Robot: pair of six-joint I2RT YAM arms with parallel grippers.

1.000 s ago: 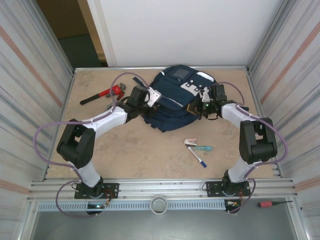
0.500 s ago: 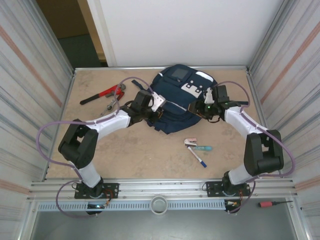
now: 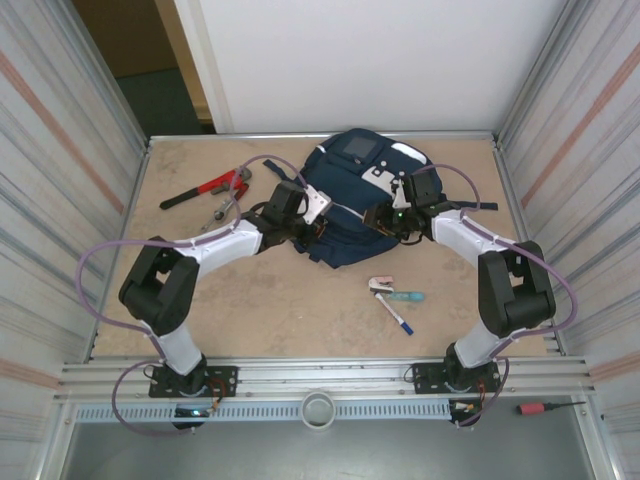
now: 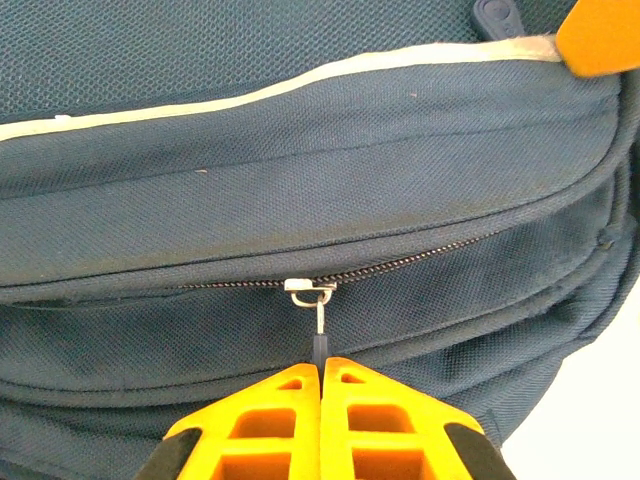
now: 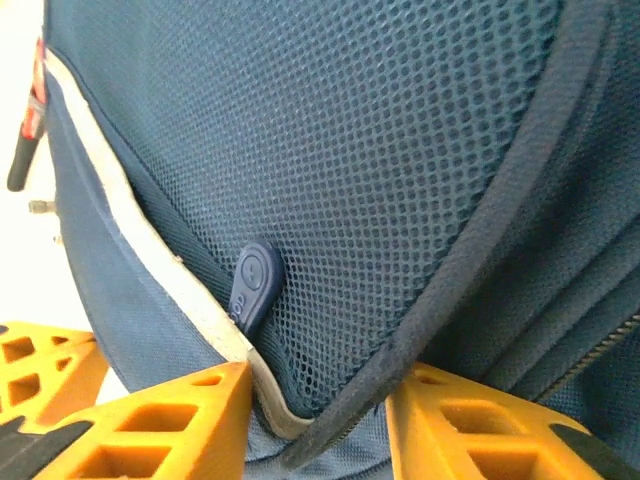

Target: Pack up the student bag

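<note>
The student bag [image 3: 350,195] lies far-centre on the desk [image 3: 200,290]. Our left gripper [image 4: 320,368], pinched fully together, holds the zipper pull [image 4: 319,340]. Our right gripper [image 5: 318,388], jaws partly apart, clamps the bag's piped edge. We judge we're opening the zip; next, draw the slider along while bracing.
</note>
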